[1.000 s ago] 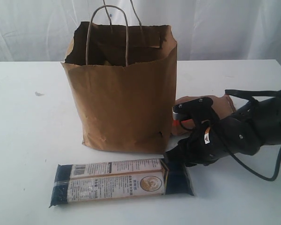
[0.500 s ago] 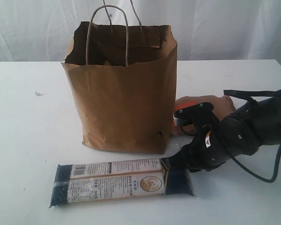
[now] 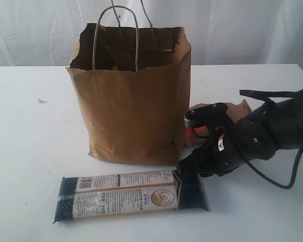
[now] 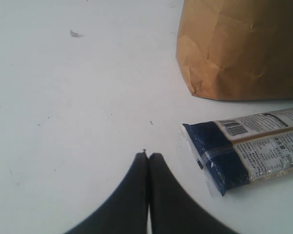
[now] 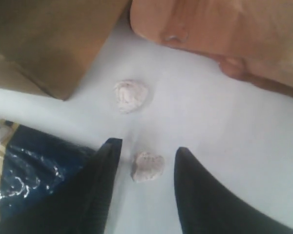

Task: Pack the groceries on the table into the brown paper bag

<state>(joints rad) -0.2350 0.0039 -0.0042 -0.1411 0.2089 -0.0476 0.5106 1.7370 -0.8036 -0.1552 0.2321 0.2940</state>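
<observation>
The brown paper bag (image 3: 134,96) stands upright on the white table (image 3: 30,151), also seen as the bag (image 4: 241,48) and the bag (image 5: 49,44). A long dark-blue noodle pack (image 3: 131,195) lies in front of it, also the noodle pack (image 4: 244,148). My right gripper (image 5: 147,146) is open and low over the table, with one tiny wrapped candy (image 5: 147,166) lying between its fingers, untouched. A second candy (image 5: 131,95) lies just beyond. The brown pouch (image 5: 219,29) lies behind them, the pouch (image 3: 232,111). My left gripper (image 4: 149,155) is shut and empty, above bare table.
The right arm (image 3: 257,138) reaches in low from the right, in front of the pouch. One end of the noodle pack (image 5: 34,165) lies right beside the right gripper's finger. A small speck (image 3: 42,101) marks the table at the left.
The right gripper's fingers have narrowed a little around the candy. The left gripper and the groceries have not moved.
</observation>
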